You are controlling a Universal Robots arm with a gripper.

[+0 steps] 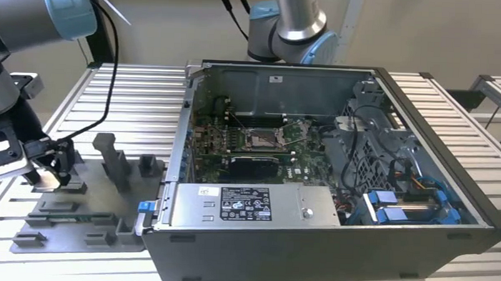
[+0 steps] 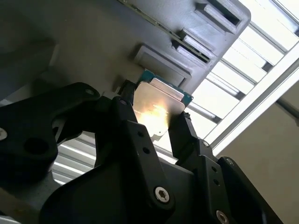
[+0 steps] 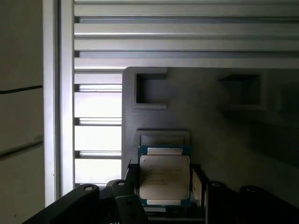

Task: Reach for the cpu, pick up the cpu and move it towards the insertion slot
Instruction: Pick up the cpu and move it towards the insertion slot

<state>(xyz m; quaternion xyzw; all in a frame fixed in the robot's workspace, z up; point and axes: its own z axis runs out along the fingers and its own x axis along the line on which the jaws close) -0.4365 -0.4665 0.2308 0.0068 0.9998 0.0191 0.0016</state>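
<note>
Hanging over the grey tray (image 1: 80, 237) at the exterior view's left, my end effector (image 1: 53, 174) is well apart from the socket (image 1: 263, 139). In the second wrist view, its fingers (image 2: 127, 119) pinch the chip (image 2: 156, 109) by opposite edges. In the first wrist view, the chip (image 3: 164, 179) looks thin, light, stiff and likely fragile, so the edges seem the safest hold.

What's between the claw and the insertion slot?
In the exterior view, the fixture's upright blocks and the computer case's side wall stand between the claw and the insertion slot. The first wrist view shows the claw closed on the cpu.
</note>
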